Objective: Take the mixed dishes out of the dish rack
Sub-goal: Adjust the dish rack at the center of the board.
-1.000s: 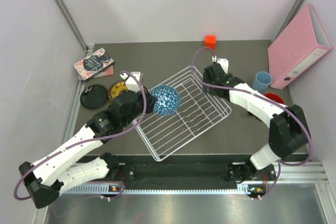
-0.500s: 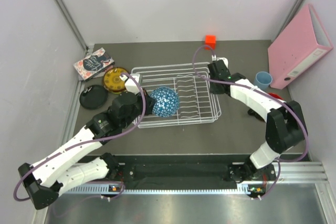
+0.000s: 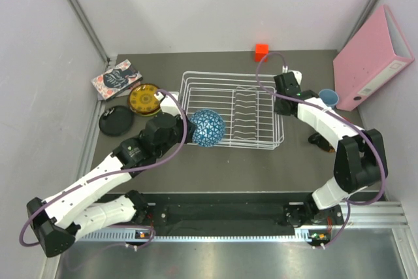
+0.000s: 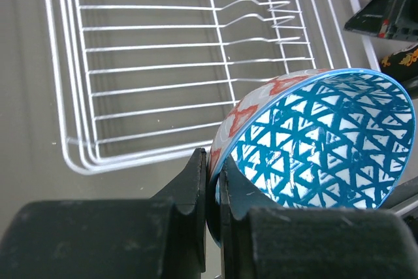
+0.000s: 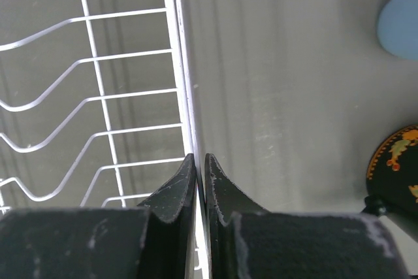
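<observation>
Counter (image 3: 215,168): dark grey, closed in by pale walls on the left, far and right sides. A bare strip runs in front of the rack toward the arm bases, and a narrower one lies between the rack and the far wall.
Rack (image 3: 230,106): white wire, mid-counter, with its long sides roughly parallel to the far wall. The grid floor and wavy dividers are in plain view.
Bowl (image 3: 208,128): blue triangle pattern inside, red and grey outside. It is tilted on its side and, from above, overlaps the rack's near-left corner; I cannot tell how high it is above the wires.
Left gripper (image 4: 213,171): clamped narrow on the bowl's rim, one finger inside and one outside.
Right gripper (image 5: 200,161): pinched closed on the rack's right rim wire, about midway along it.
Left margin: the yellow plate (image 3: 144,98) is near the rack's far-left corner but apart from it. The black plate (image 3: 117,121) lies closer to the left wall, and a book (image 3: 116,78) is in the far-left corner.
Right margin: the cup (image 3: 329,98) is partly hidden behind the right arm and near the binder (image 3: 375,57), which leans on the right wall. A dark dish (image 5: 392,161) with gold ornament lies right of the rack, mostly hidden.
Far edge: the cube (image 3: 262,49) is by the far wall, apart from the rack.
</observation>
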{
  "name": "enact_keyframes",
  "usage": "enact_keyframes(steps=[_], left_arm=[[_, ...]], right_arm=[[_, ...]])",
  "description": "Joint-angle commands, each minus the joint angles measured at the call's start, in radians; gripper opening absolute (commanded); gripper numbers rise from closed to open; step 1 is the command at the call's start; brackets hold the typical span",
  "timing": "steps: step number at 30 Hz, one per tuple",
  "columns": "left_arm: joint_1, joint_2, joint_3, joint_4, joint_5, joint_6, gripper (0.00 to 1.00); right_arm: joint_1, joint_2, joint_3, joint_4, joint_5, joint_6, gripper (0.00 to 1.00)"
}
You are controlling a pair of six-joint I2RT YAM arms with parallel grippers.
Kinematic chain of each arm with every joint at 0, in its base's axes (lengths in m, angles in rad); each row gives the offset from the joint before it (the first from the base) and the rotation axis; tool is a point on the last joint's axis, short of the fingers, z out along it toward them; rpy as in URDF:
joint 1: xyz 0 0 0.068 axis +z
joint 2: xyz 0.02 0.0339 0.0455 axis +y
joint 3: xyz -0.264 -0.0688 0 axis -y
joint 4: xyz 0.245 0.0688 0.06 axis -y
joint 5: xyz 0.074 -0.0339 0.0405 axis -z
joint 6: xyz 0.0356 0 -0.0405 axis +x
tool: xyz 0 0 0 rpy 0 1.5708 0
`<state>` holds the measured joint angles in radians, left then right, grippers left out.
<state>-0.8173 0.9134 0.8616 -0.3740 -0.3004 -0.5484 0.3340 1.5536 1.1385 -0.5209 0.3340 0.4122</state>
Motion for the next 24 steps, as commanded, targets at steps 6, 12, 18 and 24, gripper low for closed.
enact_keyframes(steps=[6, 12, 18, 24], left_arm=[[0.004, 0.015, 0.028, 0.044, -0.048, -0.019, 0.0], [0.004, -0.019, 0.002, 0.015, -0.074, -0.03, 0.0], [0.004, -0.036, -0.012, 0.004, -0.092, -0.036, 0.0], [0.004, -0.028, 0.019, -0.035, -0.127, -0.024, 0.0]], right_arm=[[-0.144, 0.051, 0.102, 0.074, 0.004, 0.076, 0.0], [-0.142, 0.095, 0.136, 0.09, -0.042, 0.06, 0.25], [-0.135, 0.057, 0.116, 0.104, -0.075, 0.05, 0.74], [-0.113, -0.056, 0.115, 0.094, -0.098, 0.083, 1.0]])
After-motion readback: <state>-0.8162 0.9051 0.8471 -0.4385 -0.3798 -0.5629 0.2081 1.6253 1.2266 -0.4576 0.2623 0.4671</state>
